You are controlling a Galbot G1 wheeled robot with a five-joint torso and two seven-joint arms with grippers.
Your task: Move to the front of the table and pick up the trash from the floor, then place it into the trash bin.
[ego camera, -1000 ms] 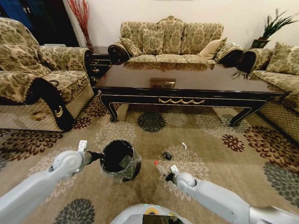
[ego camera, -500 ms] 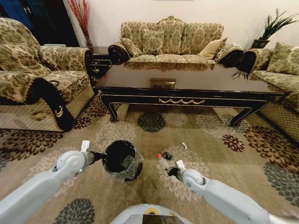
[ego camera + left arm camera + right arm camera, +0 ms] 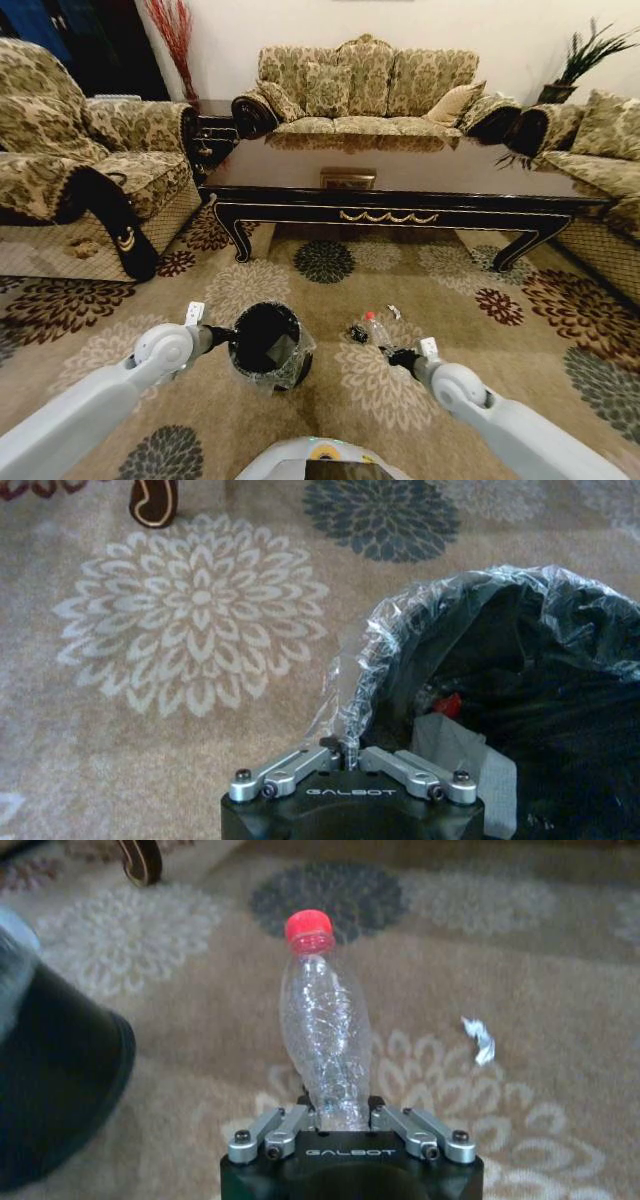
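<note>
Since the earlier frames the right gripper [image 3: 391, 354] had swung outward to the robot's right, carrying the clear plastic bottle with the red cap [image 3: 377, 329] away from the bin, while the left gripper [image 3: 226, 337] and the small round black trash bin with thin plastic liner [image 3: 268, 345] had shifted slightly right in the head view; right fingers were pinched on the base of the bottle [image 3: 325, 1036], cap pointing away from the wrist, bottle held above the beige medallion-patterned carpet [image 3: 440, 290]; left fingers [image 3: 300, 763] were pressed together on the liner edge at the bin rim [image 3: 362, 676]; bin interior showed a red bit and a grey piece; a small dark piece of trash [image 3: 357, 333] lay on the carpet just beside the bottle; a tiny white scrap [image 3: 394, 312] lay near it, also seen from the right wrist [image 3: 481, 1039]; the long glossy dark-wood coffee table with gold ornament [image 3: 400, 190] stood beyond, well apart from the grippers.
</note>
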